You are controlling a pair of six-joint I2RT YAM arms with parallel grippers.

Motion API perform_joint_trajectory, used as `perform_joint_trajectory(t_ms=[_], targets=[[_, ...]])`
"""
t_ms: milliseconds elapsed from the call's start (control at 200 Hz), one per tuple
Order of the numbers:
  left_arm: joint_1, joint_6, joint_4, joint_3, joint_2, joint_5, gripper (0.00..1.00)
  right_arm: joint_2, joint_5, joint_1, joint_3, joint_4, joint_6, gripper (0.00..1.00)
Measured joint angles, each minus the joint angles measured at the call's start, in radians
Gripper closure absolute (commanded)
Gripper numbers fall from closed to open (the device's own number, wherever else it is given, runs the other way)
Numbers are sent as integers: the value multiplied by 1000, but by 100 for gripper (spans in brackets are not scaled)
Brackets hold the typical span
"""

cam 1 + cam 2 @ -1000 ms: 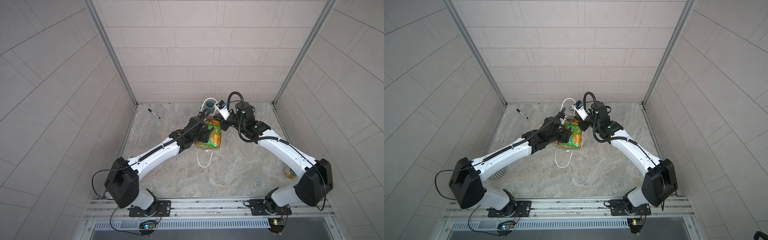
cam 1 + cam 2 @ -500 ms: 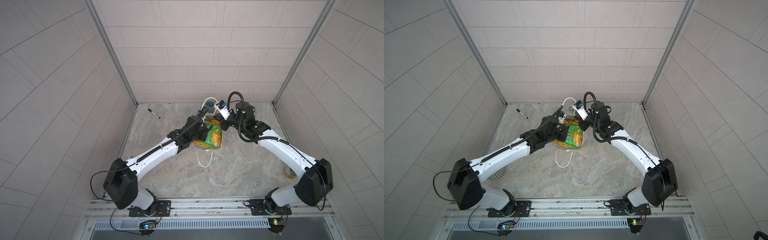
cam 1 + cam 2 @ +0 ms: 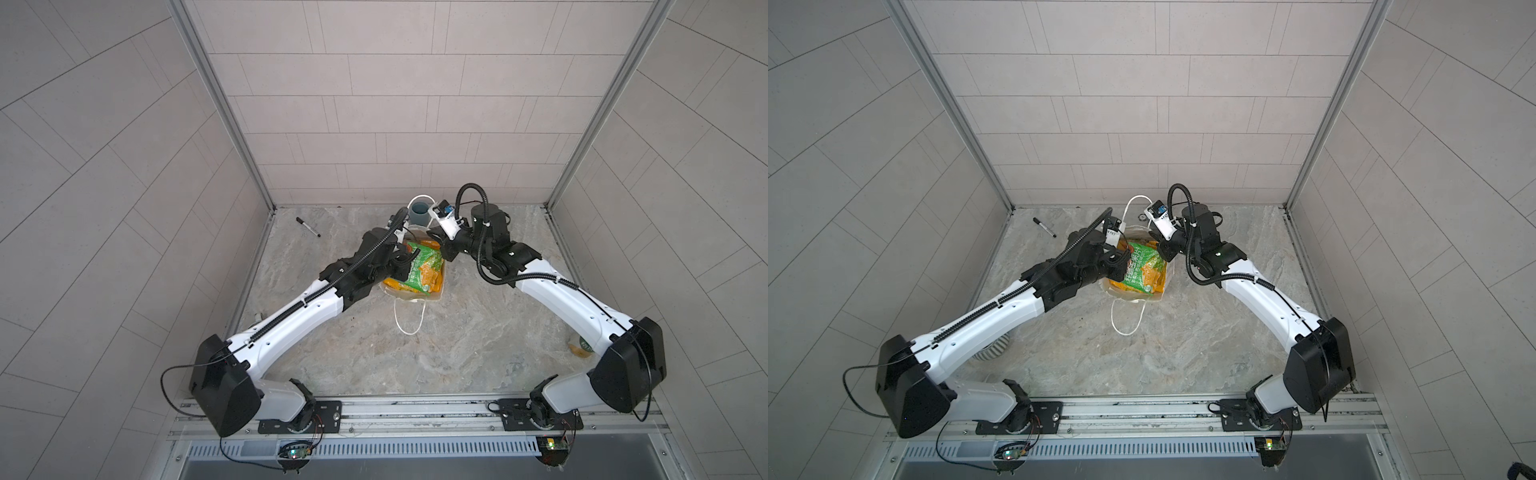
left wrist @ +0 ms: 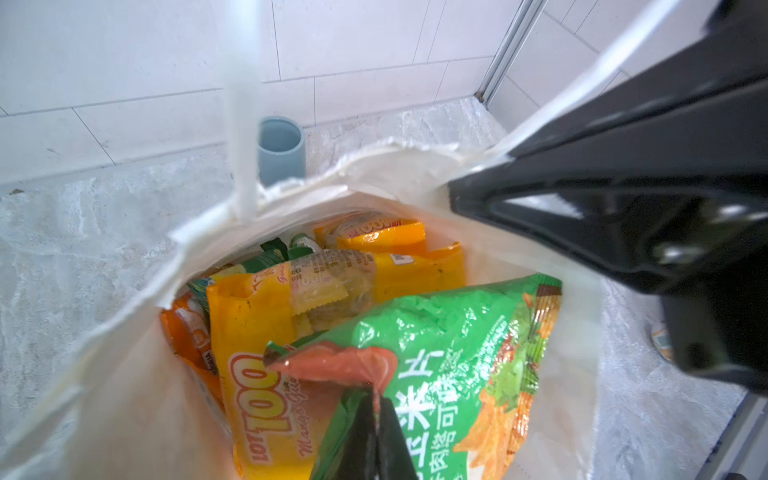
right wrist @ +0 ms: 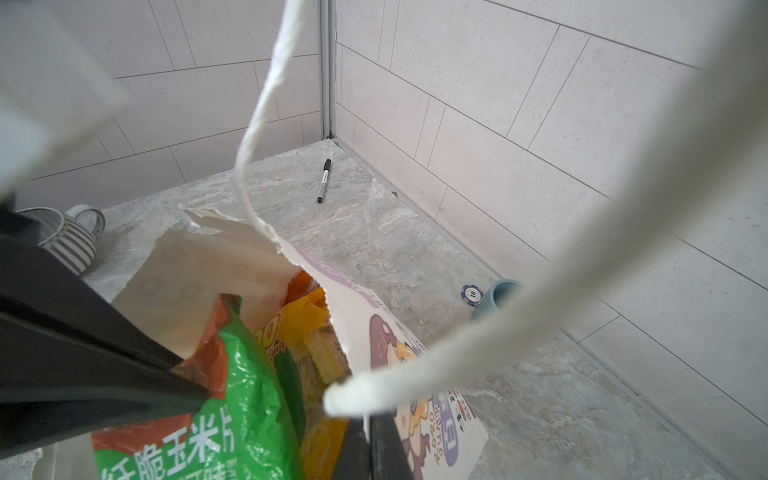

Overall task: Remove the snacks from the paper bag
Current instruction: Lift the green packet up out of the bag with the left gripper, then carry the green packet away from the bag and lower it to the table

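Observation:
The white paper bag (image 3: pixel 433 294) stands mid-table with its mouth open, and its cartoon print shows in the right wrist view (image 5: pixel 401 353). A green snack packet (image 3: pixel 422 266) (image 3: pixel 1142 266) sticks out of the mouth. My left gripper (image 4: pixel 376 395) (image 3: pixel 409 254) is shut on that packet's (image 4: pixel 449 332) red-orange top edge. My right gripper (image 5: pixel 368 428) (image 3: pixel 441 254) is shut on the bag's rim beside a cord handle (image 5: pixel 257 124). Yellow and orange snacks (image 4: pixel 257 332) lie deeper inside the bag.
A grey-blue cup (image 3: pixel 419 212) stands just behind the bag, with a poker chip (image 5: pixel 472 294) next to it. A black marker (image 3: pixel 308 227) lies at the back left. A striped mug (image 3: pixel 994 353) sits under the left arm. The bag's other cord handle (image 3: pixel 409 318) trails forward.
My left gripper has closed on the green packet's top edge and shifted a little to the left. The right arm has kept its hold on the bag rim.

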Motion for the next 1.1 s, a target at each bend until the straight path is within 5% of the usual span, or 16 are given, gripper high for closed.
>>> perform_joint_trajectory(t_ms=[310,640,906,1101], targets=[[21,12,-90,32,-205,-4,100,0,21,0,0,5,13,100],[154,42,-191,45,-328,-44,100,0,32,0,0,10,18,100],[523,79,-195,65,-264,-1,100,0,32,0,0,10,22,100],[734,79,-92,58,-51,121,100,-1,32,0,0,10,25,100]])
